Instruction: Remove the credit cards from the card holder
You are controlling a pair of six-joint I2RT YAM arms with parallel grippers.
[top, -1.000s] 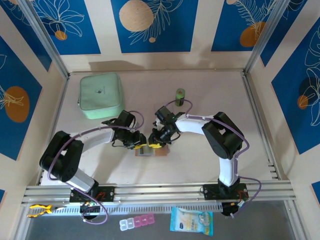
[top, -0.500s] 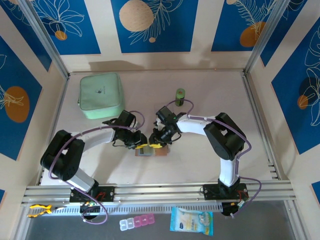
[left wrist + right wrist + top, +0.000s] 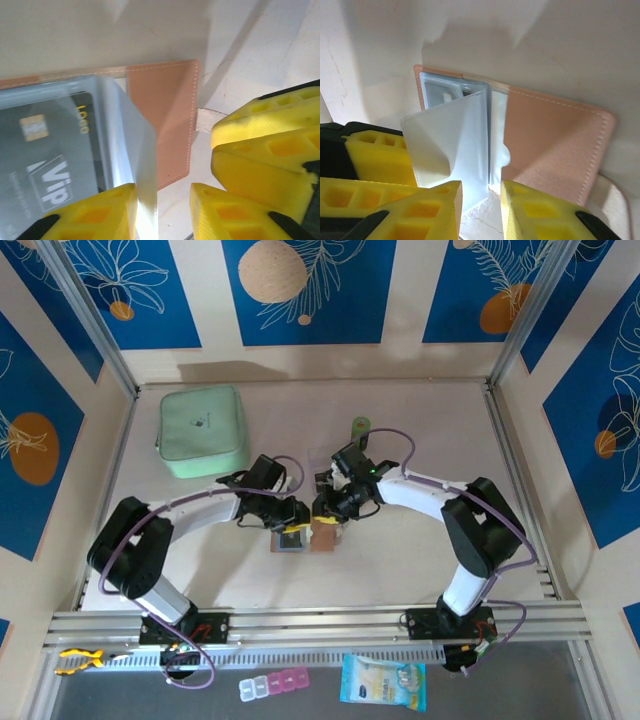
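Tan salmon-brown bifold card holder (image 3: pixel 325 540) open on pale worktop (image 3: pixel 400 570). Left pincer (image 3: pixel 162 192), right pincer (image 3: pixel 481 187) slightly spread astride clear plastic sleeve flap (image 3: pixel 131 150) — nothing pinched. Dark VIP-lettered credit card (image 3: pixel 50 165) behind sleeve: pin holder, grip card edge — not flap.

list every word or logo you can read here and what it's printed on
"VIP": white, on the dark credit card under the clear sleeve.
"LOGO": gold, same card.
Small print below "VIP": too blurred.
Mark on the mint-green case, print on the snack packet: too small.
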